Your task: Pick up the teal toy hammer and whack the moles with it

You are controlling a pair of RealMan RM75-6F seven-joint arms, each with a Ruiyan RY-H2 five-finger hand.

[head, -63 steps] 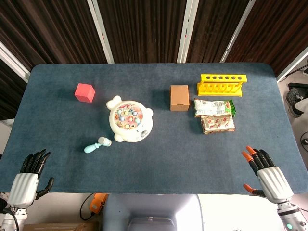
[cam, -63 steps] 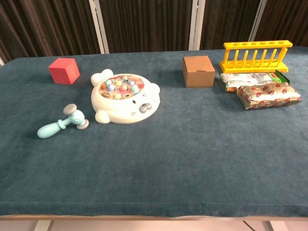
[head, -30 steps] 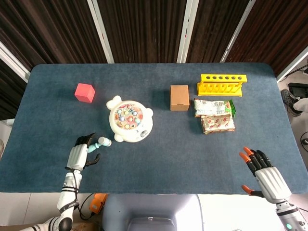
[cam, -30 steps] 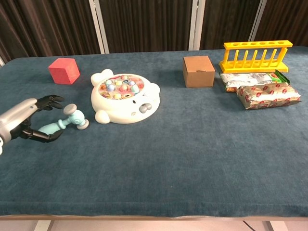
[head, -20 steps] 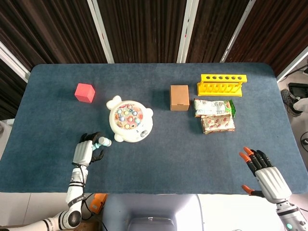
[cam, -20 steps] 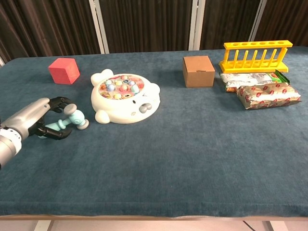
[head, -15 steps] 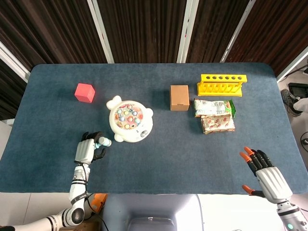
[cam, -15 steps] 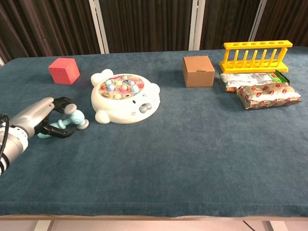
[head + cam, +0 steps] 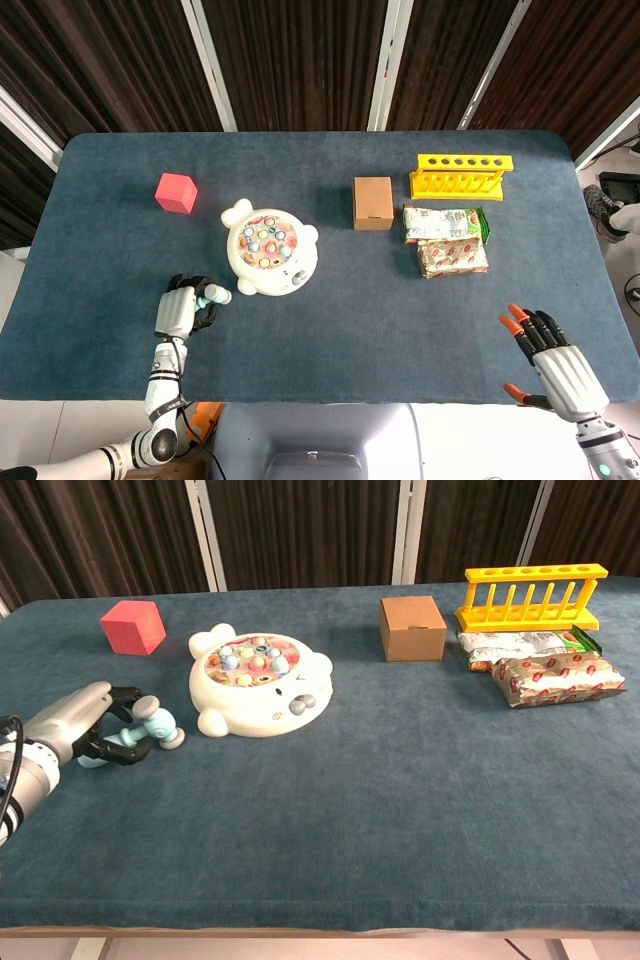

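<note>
The teal toy hammer (image 9: pixel 214 294) (image 9: pixel 158 726) lies on the blue table just left of the white bear-shaped mole toy (image 9: pixel 268 250) (image 9: pixel 258 682). My left hand (image 9: pixel 178 310) (image 9: pixel 82 732) reaches in from the front left, and its dark fingers curl around the hammer's handle, hiding most of it. The grey-faced hammer head sticks out to the right of the fingers, close to the mole toy. My right hand (image 9: pixel 555 370) hovers at the front right edge with orange-tipped fingers spread and nothing in it. The chest view does not show it.
A red cube (image 9: pixel 176 192) (image 9: pixel 133 627) sits behind the mole toy to the left. At the back right stand a brown box (image 9: pixel 373 203) (image 9: pixel 412 628) and a yellow rack (image 9: pixel 462 175) (image 9: pixel 530 595). Two snack packets (image 9: pixel 445 222) (image 9: pixel 555 678) lie beside them.
My left hand came in from the front left edge to the hammer, and its fingers closed around the handle. The hammer has hardly shifted. The right hand stayed put.
</note>
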